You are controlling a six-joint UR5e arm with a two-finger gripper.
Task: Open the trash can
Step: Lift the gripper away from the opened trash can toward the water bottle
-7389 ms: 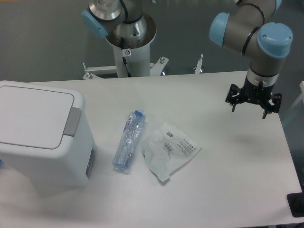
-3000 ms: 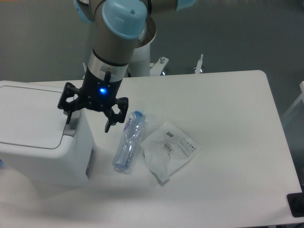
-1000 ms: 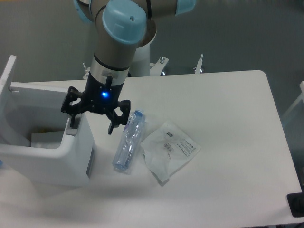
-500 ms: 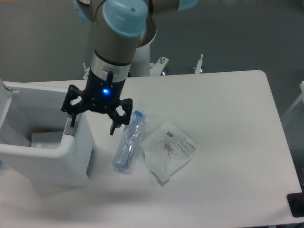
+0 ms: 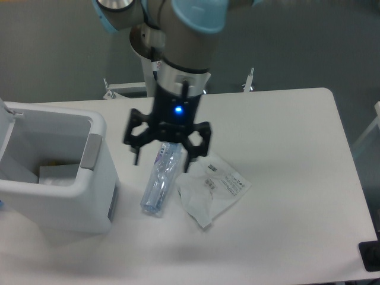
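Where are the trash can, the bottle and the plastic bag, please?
trash can (image 5: 71, 205), fixed camera, front wall
bottle (image 5: 158, 189), fixed camera, lower body
plastic bag (image 5: 217, 187), fixed camera, middle

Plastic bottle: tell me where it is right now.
The plastic bottle lies on the table, left of centre in the camera view, between the open trash can and the crumpled plastic bag, directly below the open gripper.

White table (image 5: 297, 196), three items sitting on it.
Trash can (image 5: 56, 196) standing at left; plastic bottle (image 5: 159, 184) lying beside it; crumpled plastic bag (image 5: 211, 189) lying just right of the bottle.
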